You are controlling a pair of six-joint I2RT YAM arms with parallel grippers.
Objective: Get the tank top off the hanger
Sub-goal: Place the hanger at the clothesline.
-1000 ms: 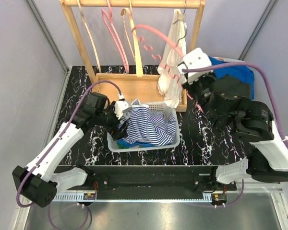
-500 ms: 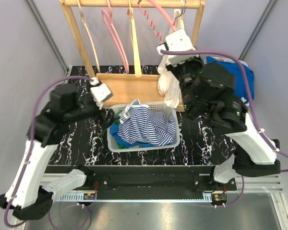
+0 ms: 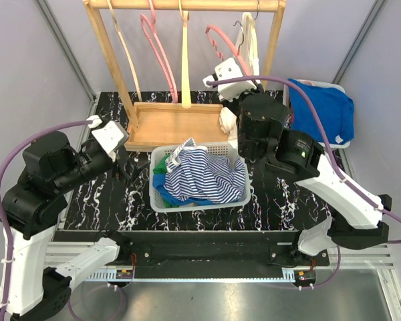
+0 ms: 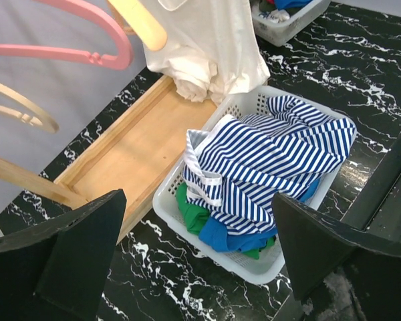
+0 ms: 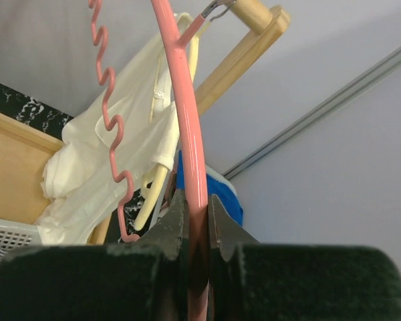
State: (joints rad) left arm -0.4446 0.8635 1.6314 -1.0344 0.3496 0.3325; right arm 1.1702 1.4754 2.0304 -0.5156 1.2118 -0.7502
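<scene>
The cream tank top (image 5: 77, 180) hangs lengthwise at the right end of the wooden rail (image 3: 187, 5), just beside the right gripper (image 5: 194, 208). That gripper's jaws pinch the bare pink hanger (image 5: 186, 100). The left gripper (image 4: 197, 234), jaws wide and empty, sits well apart.

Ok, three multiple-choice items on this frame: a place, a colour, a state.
1. Where does the cream fabric tank top hang?
A) right end of the wooden rack
B) left end of it
C) flat on the table
2. Colours of the striped top uppermost in the white plastic basket?
A) red, white
B) blue, white
C) green, yellow
3. The right gripper is:
A) open
B) shut on nothing
C) shut on the pink wavy hanger
1 A: it drapes by the rack's right post. 2 B: its stripes show. 3 C: it clamps the hanger's arm.
</scene>
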